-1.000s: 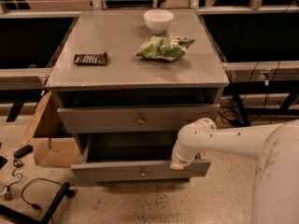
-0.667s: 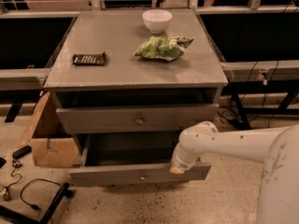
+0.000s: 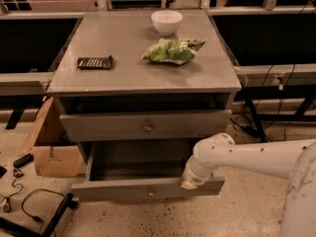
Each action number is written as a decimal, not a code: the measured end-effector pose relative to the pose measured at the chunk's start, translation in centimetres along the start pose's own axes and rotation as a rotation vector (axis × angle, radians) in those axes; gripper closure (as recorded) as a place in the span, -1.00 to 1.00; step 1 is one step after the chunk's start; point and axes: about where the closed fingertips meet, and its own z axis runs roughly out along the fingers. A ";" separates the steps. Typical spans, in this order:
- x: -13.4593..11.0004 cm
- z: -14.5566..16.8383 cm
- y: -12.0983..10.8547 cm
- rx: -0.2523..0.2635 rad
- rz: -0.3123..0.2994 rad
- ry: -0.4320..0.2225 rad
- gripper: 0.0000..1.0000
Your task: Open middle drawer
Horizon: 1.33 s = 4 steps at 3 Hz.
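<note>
The middle drawer (image 3: 128,189) is the grey one with a small brass knob (image 3: 150,192). It stands pulled well out of the cabinet, and its dark inside (image 3: 138,162) shows nothing in it. My gripper (image 3: 189,182) is at the top edge of the drawer's front, toward its right end. The white arm (image 3: 247,157) reaches in from the right. Above, the uppermost drawer (image 3: 145,126) with its own knob sits slightly out under the cabinet top. The lowest drawer is hidden beneath the open one.
On the cabinet top (image 3: 128,43) lie a white bowl (image 3: 166,21), a green snack bag (image 3: 172,50) and a dark chocolate bar (image 3: 95,62). A cardboard box (image 3: 52,147) and cables (image 3: 29,206) are on the floor at left. Dark benches flank the cabinet.
The middle drawer has slid further out toward the camera, and my gripper and arm have moved with its front edge.
</note>
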 end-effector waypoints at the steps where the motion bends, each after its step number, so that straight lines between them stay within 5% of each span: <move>1: 0.7 0.2 1.5 -0.028 0.013 -0.011 0.96; 4: 0.7 0.3 1.5 -0.028 0.013 -0.011 -0.57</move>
